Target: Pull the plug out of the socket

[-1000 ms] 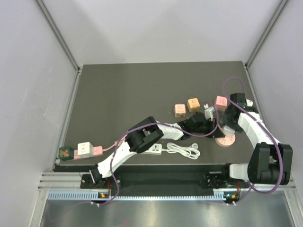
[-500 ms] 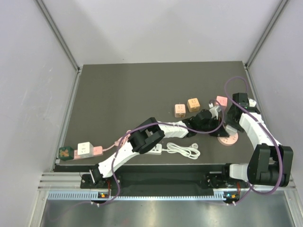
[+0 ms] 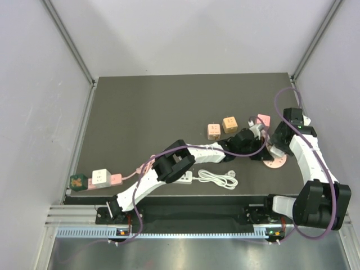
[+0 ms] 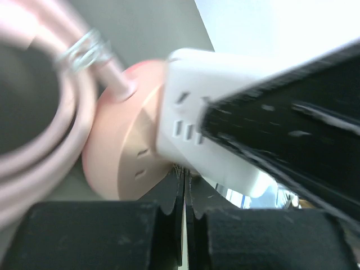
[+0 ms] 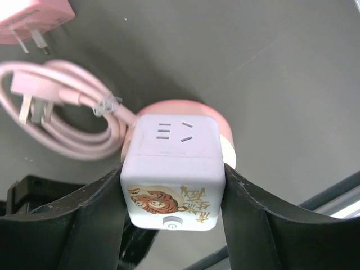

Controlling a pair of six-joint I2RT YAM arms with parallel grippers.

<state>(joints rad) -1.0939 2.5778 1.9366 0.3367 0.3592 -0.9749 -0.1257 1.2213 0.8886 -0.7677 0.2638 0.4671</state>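
The right claw (image 5: 173, 188) is clenched on the white cube plug (image 5: 173, 160), one black finger against each side, low in the middle of the right wrist view. The cube's outlet face is turned up, and a tiger picture and a small button show on the near face. Right behind it is the round pink socket (image 5: 185, 109), tilted and lifted off the dark surface (image 5: 264, 62). The cube sits against the socket's face, but I cannot tell whether its prongs are seated.

In the left wrist view the left claw (image 4: 184, 222) is shut tight with nothing between its fingers, its tips just under the edge of the socket and the cube.

A coiled pink cable (image 5: 64, 126) runs off the socket toward the left of the right wrist view. A pink adapter (image 5: 31, 14) sits in the upper left corner.

From above, all this lies at the right middle of the frame.
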